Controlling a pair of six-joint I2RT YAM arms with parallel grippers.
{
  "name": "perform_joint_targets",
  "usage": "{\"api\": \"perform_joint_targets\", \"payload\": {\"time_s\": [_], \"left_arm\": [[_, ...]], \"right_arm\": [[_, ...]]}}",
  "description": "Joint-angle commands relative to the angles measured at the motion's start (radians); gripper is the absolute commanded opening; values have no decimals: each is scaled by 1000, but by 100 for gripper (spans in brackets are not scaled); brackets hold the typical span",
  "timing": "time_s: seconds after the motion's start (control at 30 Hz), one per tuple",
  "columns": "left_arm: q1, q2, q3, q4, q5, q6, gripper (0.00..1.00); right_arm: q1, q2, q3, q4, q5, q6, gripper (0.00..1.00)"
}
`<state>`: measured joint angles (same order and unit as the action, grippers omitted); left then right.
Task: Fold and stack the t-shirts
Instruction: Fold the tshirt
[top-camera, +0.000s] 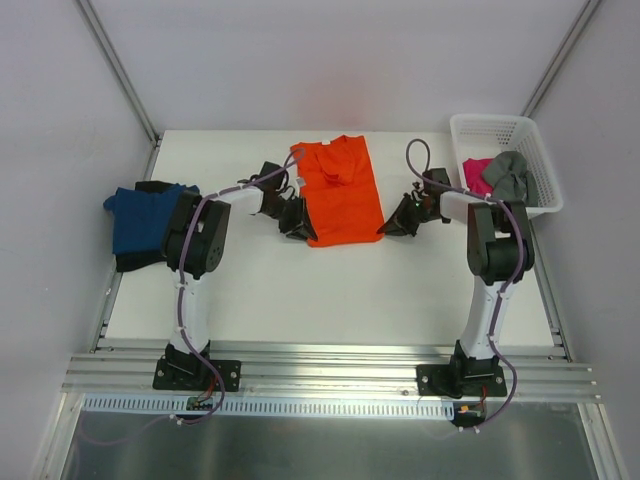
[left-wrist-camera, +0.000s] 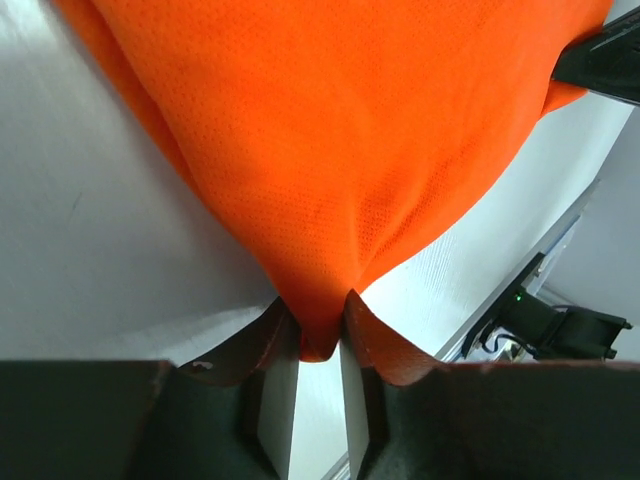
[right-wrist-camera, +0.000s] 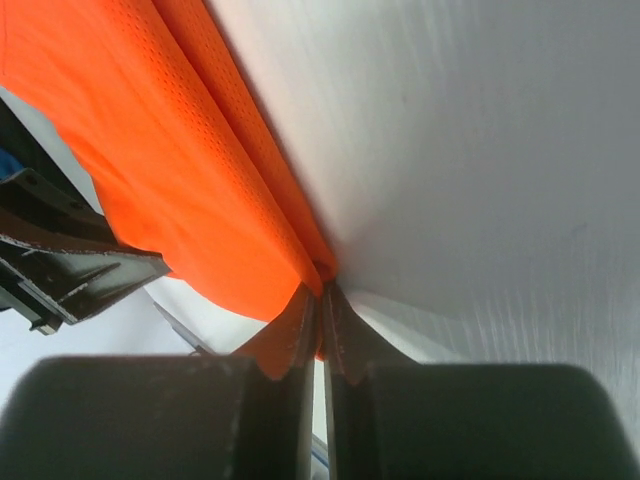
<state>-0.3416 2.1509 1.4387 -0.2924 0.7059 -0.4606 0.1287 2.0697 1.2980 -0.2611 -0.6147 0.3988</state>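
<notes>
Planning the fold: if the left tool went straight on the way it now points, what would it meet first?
The orange t-shirt: the left tool pinches its corner, so cloth lies straight ahead. The right tool seems off to one side; depth is unclear.

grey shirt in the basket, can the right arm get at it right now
Probably not yet: the right gripper is shut on a corner of the orange shirt. Otherwise the grey shirt lies uncovered in the basket nearby.
</notes>
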Motion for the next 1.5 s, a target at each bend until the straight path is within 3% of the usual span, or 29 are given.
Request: {"api": "perform_joint_targets", "payload": {"time_s": [0.0, 0.1, 0.23, 0.6, 0.87, 1.1, 1.47], "left_arm": [[-11, -77, -41, -25, 4, 10, 20], [-8, -118, -75, -34, 21, 14, 15], [1, -206, -129, -44, 56, 25, 1], [-2, -454, -257, -57, 75, 42, 0], [4, -605, -285, -79, 49, 46, 0], [81, -592, -210, -100, -17, 77, 0], [118, -337, 28, -100, -88, 157, 0]], "right_arm": [[0, -80, -37, -38, 7, -15, 2], [2, -135, -72, -55, 4, -9, 0], [8, -220, -121, -76, -5, -8, 1], [114, -506, -264, -84, -10, 5, 1], [152, -638, -230, -105, 55, -12, 1], [129, -579, -115, -46, 81, -6, 1], [103, -226, 220, 20, 69, -3, 1]]}}
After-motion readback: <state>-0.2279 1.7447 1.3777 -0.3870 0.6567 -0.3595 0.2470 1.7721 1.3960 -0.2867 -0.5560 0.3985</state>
